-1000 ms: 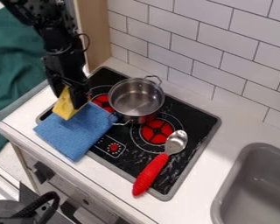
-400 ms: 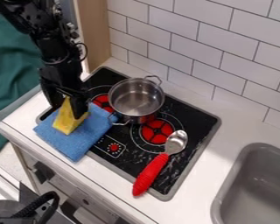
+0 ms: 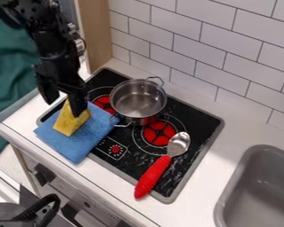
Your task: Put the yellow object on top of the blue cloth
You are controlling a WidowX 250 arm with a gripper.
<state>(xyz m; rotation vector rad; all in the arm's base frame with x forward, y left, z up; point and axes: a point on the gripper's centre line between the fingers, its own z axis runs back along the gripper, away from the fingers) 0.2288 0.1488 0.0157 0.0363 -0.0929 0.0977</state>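
And the gripper (image 3: 64, 108) is hanging open at the left of the frame, right over the yellow block (image 3: 69, 122), which is sitting on the blue cloth (image 3: 76, 144), left of the pot (image 3: 138, 103)!

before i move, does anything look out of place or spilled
Two things look a bit odd: the cloth lies askew, partly on the stove and partly on the counter, and the spoon juts past the stove's edge.
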